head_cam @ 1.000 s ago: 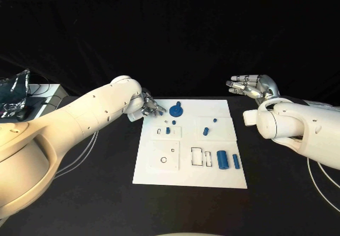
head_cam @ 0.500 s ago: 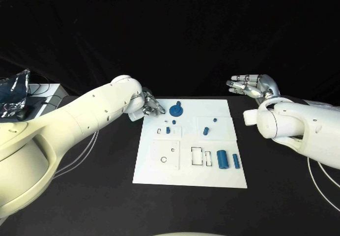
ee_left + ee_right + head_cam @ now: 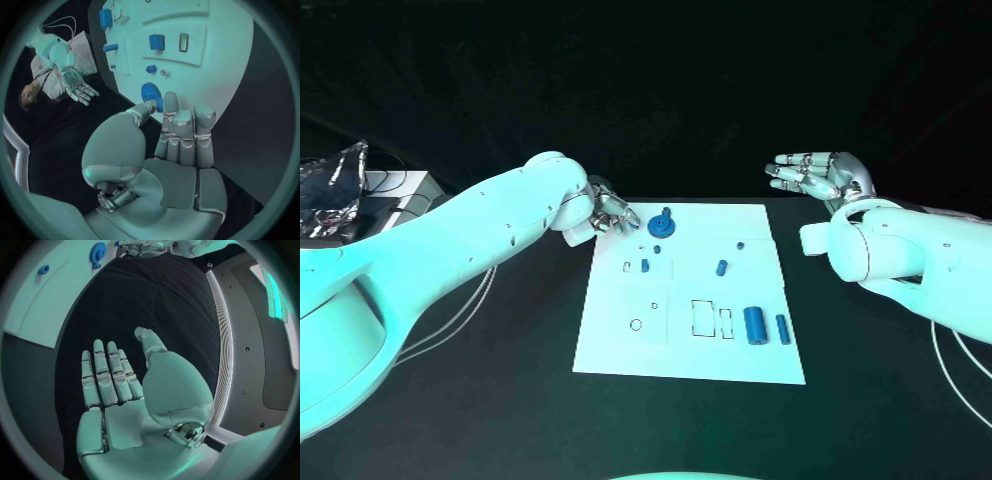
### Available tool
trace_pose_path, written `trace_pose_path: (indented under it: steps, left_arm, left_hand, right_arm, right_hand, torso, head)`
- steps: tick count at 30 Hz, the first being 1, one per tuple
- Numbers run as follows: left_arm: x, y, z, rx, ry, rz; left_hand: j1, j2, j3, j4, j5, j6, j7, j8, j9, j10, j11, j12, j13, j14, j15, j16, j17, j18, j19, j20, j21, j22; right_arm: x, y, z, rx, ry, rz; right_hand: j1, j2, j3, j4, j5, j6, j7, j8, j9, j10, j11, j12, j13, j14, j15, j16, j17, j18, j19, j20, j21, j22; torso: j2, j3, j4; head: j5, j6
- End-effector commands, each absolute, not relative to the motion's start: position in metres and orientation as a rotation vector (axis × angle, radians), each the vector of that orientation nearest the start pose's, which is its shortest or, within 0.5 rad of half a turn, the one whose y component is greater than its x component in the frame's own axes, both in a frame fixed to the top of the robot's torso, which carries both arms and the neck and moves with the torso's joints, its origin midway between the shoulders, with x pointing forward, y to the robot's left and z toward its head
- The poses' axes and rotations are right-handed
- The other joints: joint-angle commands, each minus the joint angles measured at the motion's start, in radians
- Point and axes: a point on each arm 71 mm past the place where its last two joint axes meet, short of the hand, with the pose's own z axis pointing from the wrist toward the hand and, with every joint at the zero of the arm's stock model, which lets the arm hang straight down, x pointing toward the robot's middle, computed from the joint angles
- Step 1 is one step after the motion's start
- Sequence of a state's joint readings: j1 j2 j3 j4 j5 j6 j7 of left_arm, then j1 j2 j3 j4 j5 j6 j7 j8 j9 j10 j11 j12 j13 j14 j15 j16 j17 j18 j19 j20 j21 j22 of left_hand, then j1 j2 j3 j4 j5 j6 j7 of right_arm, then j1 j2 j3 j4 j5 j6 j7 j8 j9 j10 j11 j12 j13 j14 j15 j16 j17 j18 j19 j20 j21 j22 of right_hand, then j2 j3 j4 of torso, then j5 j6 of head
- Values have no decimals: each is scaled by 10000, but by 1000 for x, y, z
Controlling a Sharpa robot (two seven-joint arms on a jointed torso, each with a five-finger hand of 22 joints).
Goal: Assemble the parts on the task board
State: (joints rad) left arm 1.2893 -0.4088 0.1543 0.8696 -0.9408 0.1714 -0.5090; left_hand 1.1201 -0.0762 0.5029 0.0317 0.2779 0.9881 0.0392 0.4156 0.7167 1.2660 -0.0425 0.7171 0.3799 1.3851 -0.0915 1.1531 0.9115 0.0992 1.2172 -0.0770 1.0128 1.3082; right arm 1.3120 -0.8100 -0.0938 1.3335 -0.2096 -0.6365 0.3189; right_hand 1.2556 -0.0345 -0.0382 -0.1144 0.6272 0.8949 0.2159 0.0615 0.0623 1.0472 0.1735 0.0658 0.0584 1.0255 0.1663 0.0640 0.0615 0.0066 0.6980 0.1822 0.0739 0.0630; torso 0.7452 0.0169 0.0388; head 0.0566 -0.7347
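The white task board (image 3: 625, 345) lies in the middle of the black table. A round blue part with a knob (image 3: 661, 224) stands near its far edge. My left hand (image 3: 606, 212) hovers at the board's far left corner, fingers nearly closed in a pinch, most likely holding a small item. In the left wrist view its fingertips (image 3: 185, 117) stop just short of the round blue part (image 3: 150, 94). My right hand (image 3: 822, 175) is raised off the board's far right side, fingers spread and empty; the right wrist view shows that hand (image 3: 119, 380) over bare table.
Small blue pieces (image 3: 721, 267) sit at mid-board, and two blue cylinders (image 3: 756, 324) lie near the right edge beside white slots (image 3: 705, 317). A box with crumpled foil (image 3: 336, 190) stands at the far left of the table.
My left hand has risen slightly. The right hand stays raised and spread.
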Motion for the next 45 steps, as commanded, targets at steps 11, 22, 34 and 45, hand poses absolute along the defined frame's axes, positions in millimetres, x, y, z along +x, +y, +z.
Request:
trace_pose_path:
  steps: [11, 22, 34, 45]
  left_arm:
    - [581, 183, -159, -5590, 22192, -5472]
    - [561, 187, -168, -5451, 22143, -5154]
    - [542, 181, -188, -5167, 21807, -4813]
    - [535, 171, -206, -4560, 22032, -4534]
  left_hand:
    - [-761, 157, 1437, -1955, 1033, 308, -122, -10, 673, 401, -132, -19, -108, 202, -82, 92, 324, -230, 231, -178, 188, 107]
    - [-1158, 15, 1534, -2284, 2298, 511, -229, 151, 807, 632, -235, 77, -94, 301, -153, 427, 715, -250, 483, -216, 598, 326]
    - [-1397, 69, 1659, -2532, 2518, 616, -273, 194, 847, 769, -279, 82, -115, 315, -184, 542, 784, -263, 586, -232, 805, 449]
    - [-1558, 164, 1739, -2661, 2582, 613, -276, 218, 878, 777, -283, 86, -126, 305, -189, 582, 752, -258, 593, -240, 838, 474]
  right_arm:
    - [538, -273, -147, 9459, 12342, 10556]
    - [537, -274, -149, 9466, 12402, 10535]
    - [537, -273, -149, 9372, 12416, 10562]
    - [537, -271, -149, 9334, 12430, 10600]
  right_hand:
    - [-63, 35, -16, 26, 34, 3, 12, -38, -11, -49, 1, -51, -5, -79, 22, -33, -15, -66, -130, 16, -43, -13]
    - [-55, 34, -7, 16, 36, -4, 12, -39, -12, -51, 2, -51, -5, -83, 26, -32, -15, -66, -175, 20, -48, -15]
    - [-55, 34, -7, 16, 36, -4, 12, -39, -12, -51, 2, -51, -5, -83, 26, -32, -15, -66, -175, 20, -48, -15]
    - [-54, 36, 16, -2, 37, 5, 9, -38, -11, -50, 1, -51, -6, -82, 23, -33, -15, -66, -138, 16, -30, -8]
  torso:
    - [-256, 7, 167]
    - [-398, 3, 240]
    - [-455, 2, 260]
    - [-411, -2, 248]
  head:
    - [28, -197]
    - [52, -366]
    - [52, -513]
    - [-4, -535]
